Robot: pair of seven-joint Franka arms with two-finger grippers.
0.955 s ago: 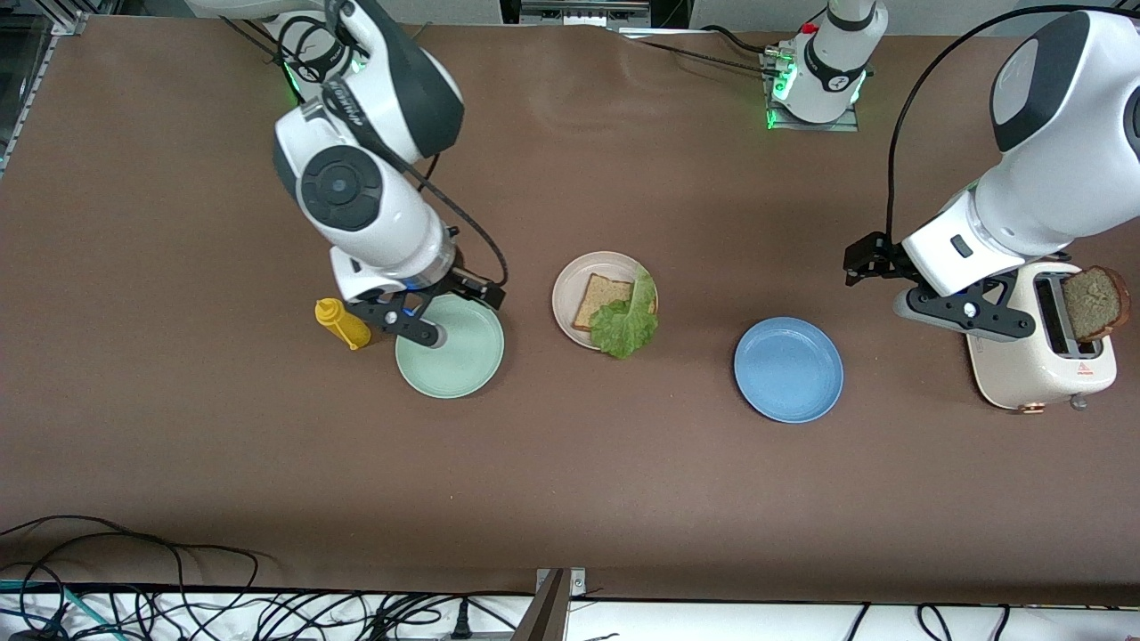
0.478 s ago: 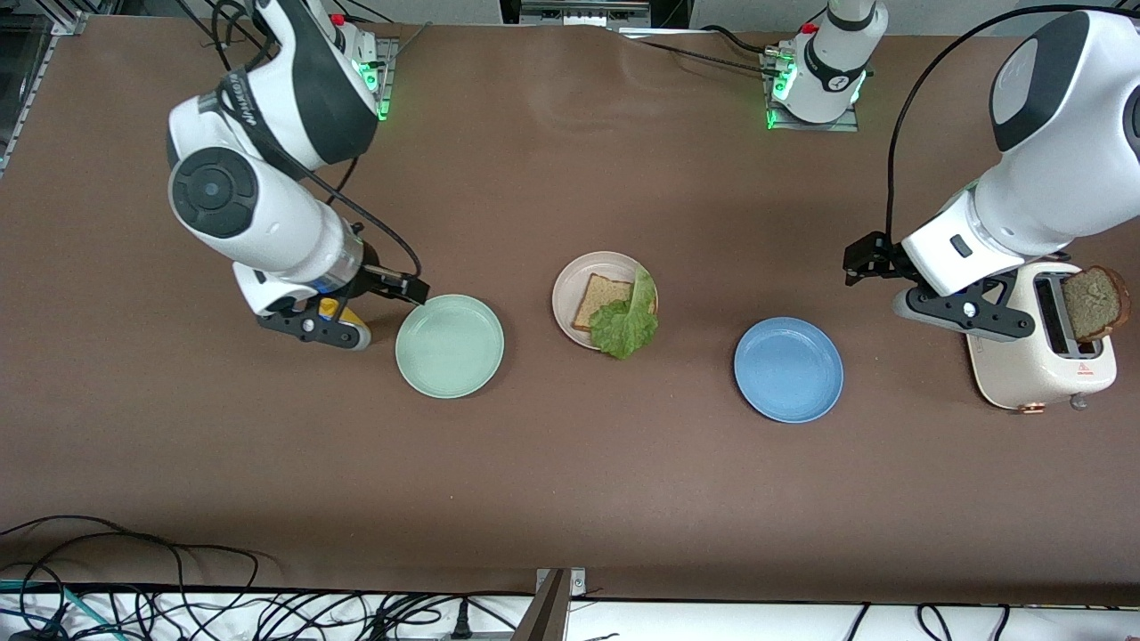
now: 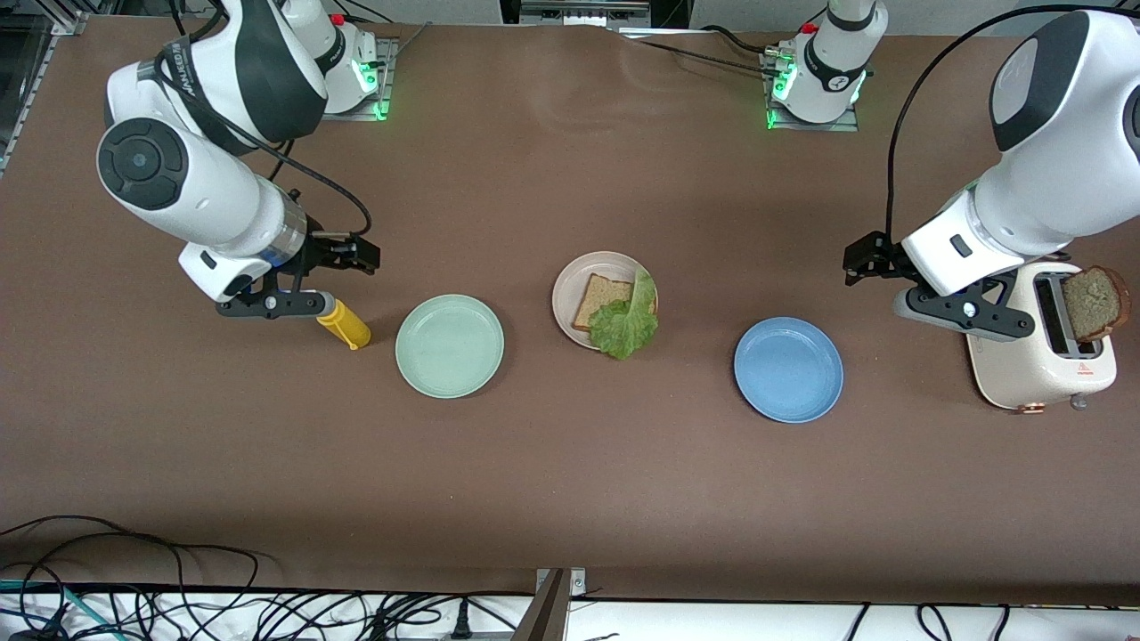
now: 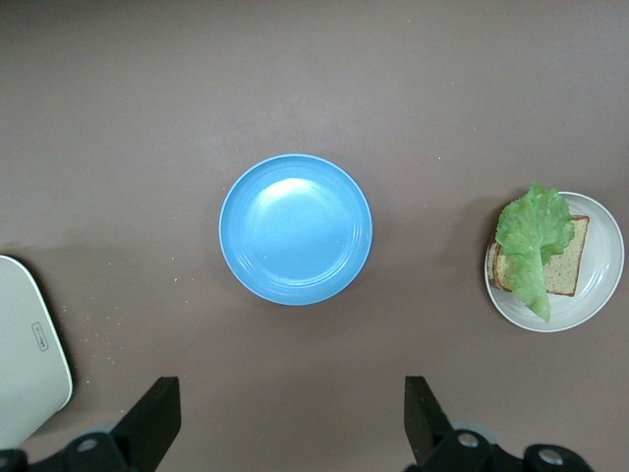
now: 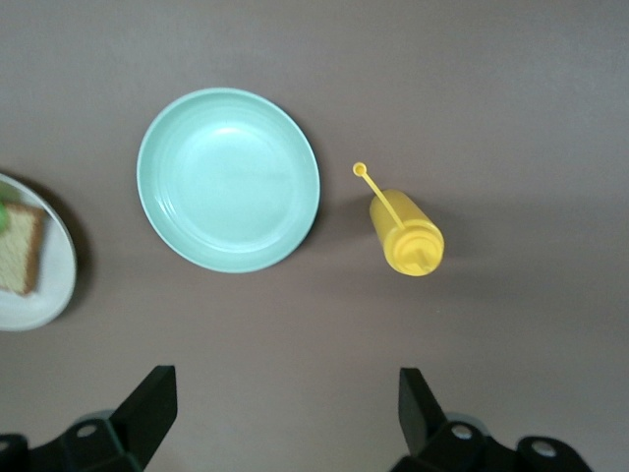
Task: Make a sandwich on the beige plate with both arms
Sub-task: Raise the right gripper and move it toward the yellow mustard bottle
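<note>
The right gripper, fingers spread wide and empty, has swung off the smooth mint-green plate toward the right arm's end of the table and now hangs by the glossy yellow squeeze bottle, while the left gripper stays put, open and empty, beside the cream toaster with a brown slice standing in its slot. Between the mint plate and the bare round blue plate, the beige plate holds one square bread slice under a crinkly lettuce leaf overhanging the rim.
</note>
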